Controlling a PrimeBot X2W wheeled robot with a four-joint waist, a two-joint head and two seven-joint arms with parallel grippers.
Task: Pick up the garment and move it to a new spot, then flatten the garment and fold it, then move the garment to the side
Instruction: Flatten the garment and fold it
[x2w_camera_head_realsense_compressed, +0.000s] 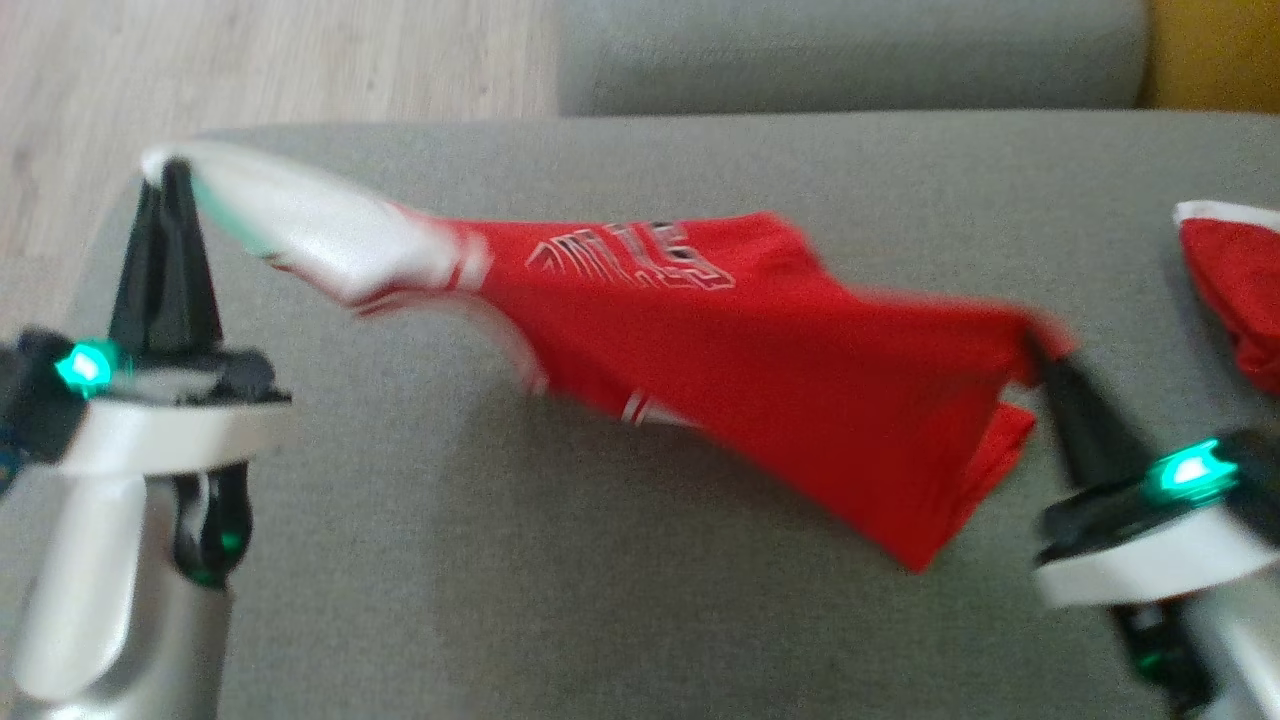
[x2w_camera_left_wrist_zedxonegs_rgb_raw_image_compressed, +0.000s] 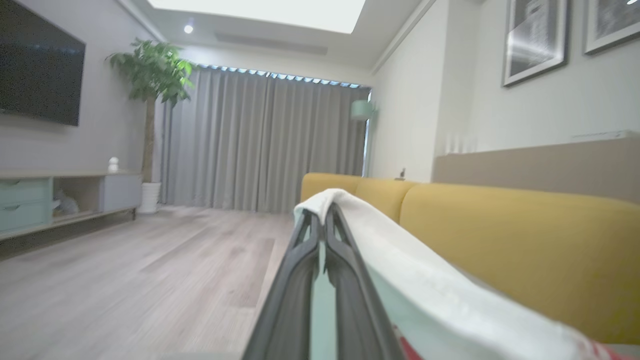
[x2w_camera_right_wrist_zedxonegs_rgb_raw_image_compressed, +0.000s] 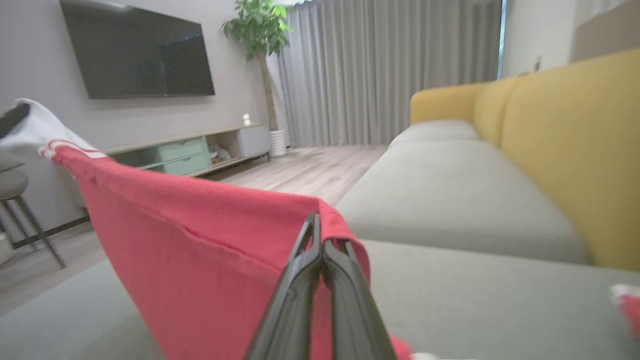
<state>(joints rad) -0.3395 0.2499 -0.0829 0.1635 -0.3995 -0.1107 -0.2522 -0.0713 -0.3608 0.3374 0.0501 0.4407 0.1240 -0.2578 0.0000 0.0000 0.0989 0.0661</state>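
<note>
A red garment (x2w_camera_head_realsense_compressed: 760, 370) with a white sleeve and white lettering hangs stretched above the grey sofa seat (x2w_camera_head_realsense_compressed: 500, 560). My left gripper (x2w_camera_head_realsense_compressed: 170, 175) is shut on the tip of the white sleeve (x2w_camera_head_realsense_compressed: 300, 225) at the upper left. My right gripper (x2w_camera_head_realsense_compressed: 1040, 350) is shut on the red hem corner at the right. In the left wrist view the white cloth (x2w_camera_left_wrist_zedxonegs_rgb_raw_image_compressed: 400, 255) drapes over my shut left gripper (x2w_camera_left_wrist_zedxonegs_rgb_raw_image_compressed: 325, 212). In the right wrist view the red fabric (x2w_camera_right_wrist_zedxonegs_rgb_raw_image_compressed: 200, 240) folds over my right gripper (x2w_camera_right_wrist_zedxonegs_rgb_raw_image_compressed: 320, 235).
A second red and white piece of cloth (x2w_camera_head_realsense_compressed: 1235, 285) lies at the right edge of the seat. A grey cushion (x2w_camera_head_realsense_compressed: 850, 50) sits behind, with wooden floor (x2w_camera_head_realsense_compressed: 250, 60) at the far left. Yellow sofa backs (x2w_camera_right_wrist_zedxonegs_rgb_raw_image_compressed: 565, 145) line the right side.
</note>
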